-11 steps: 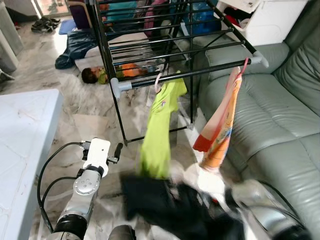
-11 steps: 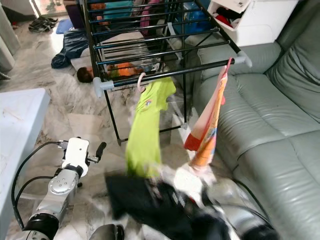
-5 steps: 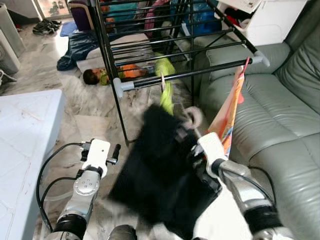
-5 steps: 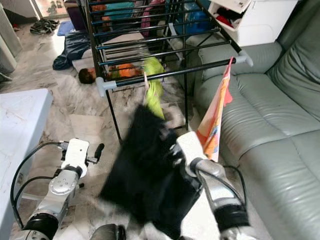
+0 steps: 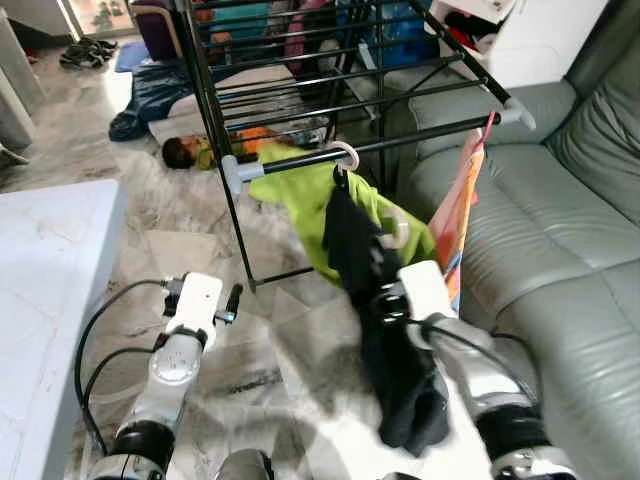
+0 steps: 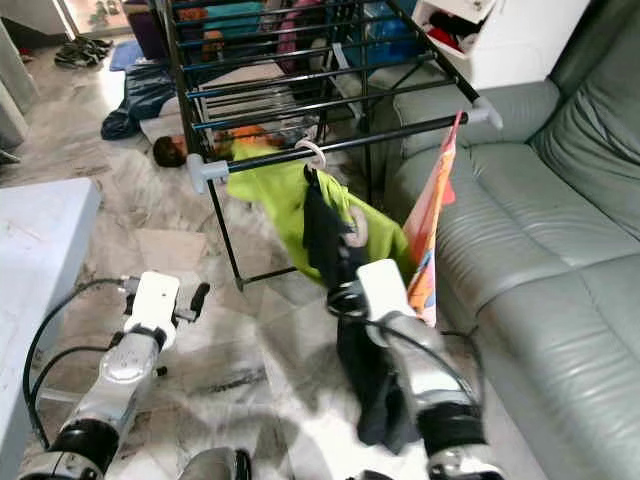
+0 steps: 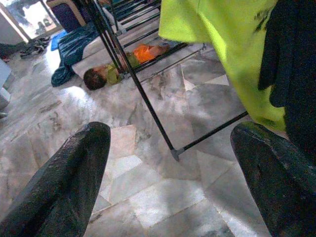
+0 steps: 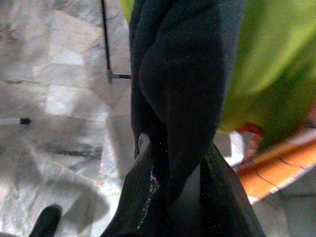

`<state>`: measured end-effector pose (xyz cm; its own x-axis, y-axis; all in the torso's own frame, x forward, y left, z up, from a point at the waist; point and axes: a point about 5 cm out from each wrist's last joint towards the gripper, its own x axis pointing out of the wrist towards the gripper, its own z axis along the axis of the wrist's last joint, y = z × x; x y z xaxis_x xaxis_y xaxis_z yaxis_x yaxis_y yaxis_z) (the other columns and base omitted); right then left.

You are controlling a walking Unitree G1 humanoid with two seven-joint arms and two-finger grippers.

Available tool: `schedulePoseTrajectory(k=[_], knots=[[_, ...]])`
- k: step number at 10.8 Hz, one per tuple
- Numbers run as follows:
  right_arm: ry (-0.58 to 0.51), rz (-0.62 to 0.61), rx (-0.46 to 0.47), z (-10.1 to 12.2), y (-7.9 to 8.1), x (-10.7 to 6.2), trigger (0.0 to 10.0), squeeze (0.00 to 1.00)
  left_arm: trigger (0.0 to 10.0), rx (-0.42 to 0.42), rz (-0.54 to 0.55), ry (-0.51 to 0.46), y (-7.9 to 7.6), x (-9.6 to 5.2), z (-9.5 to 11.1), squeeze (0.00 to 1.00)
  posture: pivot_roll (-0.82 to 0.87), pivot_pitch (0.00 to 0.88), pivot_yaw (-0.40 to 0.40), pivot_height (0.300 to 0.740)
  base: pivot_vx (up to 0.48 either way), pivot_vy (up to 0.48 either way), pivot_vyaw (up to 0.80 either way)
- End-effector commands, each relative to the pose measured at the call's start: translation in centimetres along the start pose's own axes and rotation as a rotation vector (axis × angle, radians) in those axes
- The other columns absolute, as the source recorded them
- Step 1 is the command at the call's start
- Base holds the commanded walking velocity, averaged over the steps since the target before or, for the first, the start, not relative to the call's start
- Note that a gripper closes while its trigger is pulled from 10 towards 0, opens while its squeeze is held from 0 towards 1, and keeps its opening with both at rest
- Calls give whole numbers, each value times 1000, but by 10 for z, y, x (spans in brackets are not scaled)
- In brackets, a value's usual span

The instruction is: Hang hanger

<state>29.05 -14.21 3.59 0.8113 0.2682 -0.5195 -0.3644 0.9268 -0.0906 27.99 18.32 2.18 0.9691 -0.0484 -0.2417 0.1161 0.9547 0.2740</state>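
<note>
A black garment (image 5: 375,300) hangs from my right gripper, its pale hanger hook (image 5: 345,154) still below the front rail (image 5: 420,142) of a black drying rack. My right gripper (image 5: 387,300) is shut on the garment's middle, below the rail; in the right wrist view its fingers (image 8: 143,197) pinch the dark cloth (image 8: 182,74). A lime green shirt (image 5: 300,195) hangs behind it, swung sideways. An orange garment (image 5: 460,215) hangs near the rail's right end. My left gripper (image 7: 173,168) is open and low on the left, apart from the rack, with nothing between its fingers.
A grey leather sofa (image 5: 560,250) runs close along the right of the rack. A white table (image 5: 50,260) stands at the left. Clothes and a child (image 5: 182,152) lie on the marble floor behind the rack. The rack's legs (image 7: 158,123) stand ahead of my left gripper.
My right arm has moved the black garment toward the rail, but its hook is not yet on it. The green shirt has swung aside. The left arm has stayed put.
</note>
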Motion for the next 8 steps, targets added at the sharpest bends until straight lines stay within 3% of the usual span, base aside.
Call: schedulePoseTrajectory(k=[1,4,6,8], knots=[[-121,61,-63,31,11,9,10000,0,10000,10,13,21,6,0,-3,0,-38,0,6,740,0,0,0],[-181,219,-83,66,24,27,10000,0,10000,-3,-2,33,1,-2,-7,0,-37,0,7,740,0,0,0],[-226,152,-98,91,8,34,10000,0,10000,-11,-16,52,-3,-5,-12,0,-36,0,-1,740,0,0,0],[-215,-92,-43,94,-24,35,10000,0,10000,-10,-22,48,-3,-4,-11,0,-29,0,-8,740,0,0,0]])
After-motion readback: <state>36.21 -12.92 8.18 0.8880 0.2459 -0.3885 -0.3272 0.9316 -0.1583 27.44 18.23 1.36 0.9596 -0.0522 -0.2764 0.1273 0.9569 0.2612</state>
